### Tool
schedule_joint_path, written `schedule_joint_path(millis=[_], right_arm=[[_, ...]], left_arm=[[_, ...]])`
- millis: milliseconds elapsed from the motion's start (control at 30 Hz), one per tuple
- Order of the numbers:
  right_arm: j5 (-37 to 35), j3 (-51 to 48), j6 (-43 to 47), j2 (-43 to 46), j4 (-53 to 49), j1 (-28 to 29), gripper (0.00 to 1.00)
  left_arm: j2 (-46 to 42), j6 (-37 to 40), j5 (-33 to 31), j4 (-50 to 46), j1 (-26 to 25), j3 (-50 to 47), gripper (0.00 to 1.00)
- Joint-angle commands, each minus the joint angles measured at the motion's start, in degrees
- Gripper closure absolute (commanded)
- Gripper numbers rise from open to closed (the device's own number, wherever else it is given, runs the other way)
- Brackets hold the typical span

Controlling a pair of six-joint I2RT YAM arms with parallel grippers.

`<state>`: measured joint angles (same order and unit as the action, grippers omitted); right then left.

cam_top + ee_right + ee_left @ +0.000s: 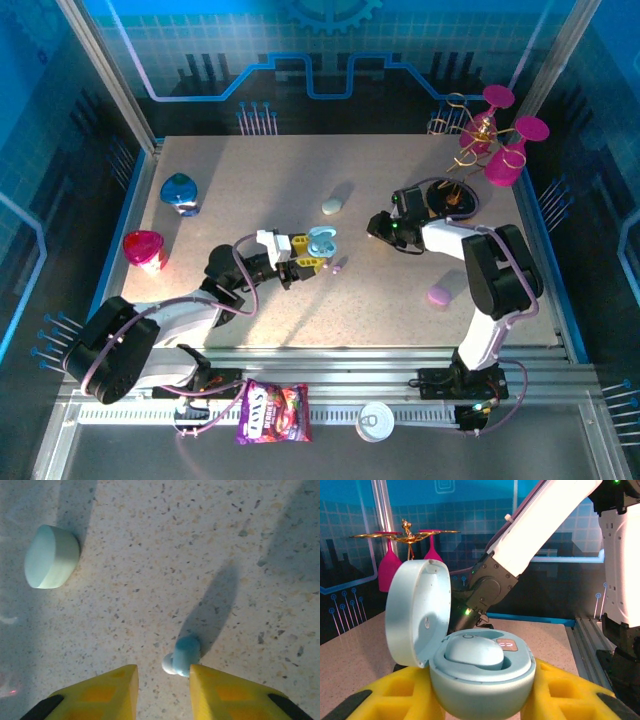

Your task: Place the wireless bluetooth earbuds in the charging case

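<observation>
Right, from overhead the left gripper (306, 254) sits mid-table with the light blue case (322, 242) pinched between its yellow fingers, lid flipped open. At that height the inside of the case is too small to read. The left wrist camera looks straight into it: the case (482, 680) is clamped low between the yellow pads (400, 695), the lid stands upright on the left, and one light blue bud (472, 652) is seated in the bowl beside a small pink-red patch (506, 644).

Over to the right gripper (380, 226), just beyond the case and angled down at the table (250, 170). Its wrist camera gives the detail: fingers (107, 692) spread apart, gripping nothing, with a loose light blue earbud (182, 656) lying on the speckled surface just ahead of the gap, right against the right-hand fingertip. I cannot tell whether they actually touch. A closed pale green case (50, 556) rests well off to the upper left of it.

Back overhead, a tiny purple earbud (337, 268) lies just beside the held case. A purple case (438, 296) sits near the right arm's elbow. Around the edges: a gold rack of pink glasses (490, 140) at the far right corner, a blue object (180, 192) and a pink one (143, 250) on the left, and a snack bag (272, 412) and a can (377, 421) on the near rail.
</observation>
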<state>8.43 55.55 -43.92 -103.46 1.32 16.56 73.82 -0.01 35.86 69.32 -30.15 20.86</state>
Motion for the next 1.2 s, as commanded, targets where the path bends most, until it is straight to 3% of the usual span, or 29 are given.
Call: schedule_joint_path(millis=[0, 667, 1167], right_arm=[[0.3, 2.0, 1.3, -1.7, -0.4, -0.9, 0.68], [5.6, 5.9, 3.5, -7.8, -0.3, -1.1, 0.71], [6.3, 7.0, 5.0, -8.5, -1.8, -1.1, 0.83]], left_arm=[[0.1, -0.3, 1.4, 1.0, 0.2, 1.5, 0.67], [0.6, -0.7, 1.8, 0.9, 0.2, 1.9, 0.67], [1.2, -1.1, 2.0, 1.8, 0.2, 2.1, 0.67]])
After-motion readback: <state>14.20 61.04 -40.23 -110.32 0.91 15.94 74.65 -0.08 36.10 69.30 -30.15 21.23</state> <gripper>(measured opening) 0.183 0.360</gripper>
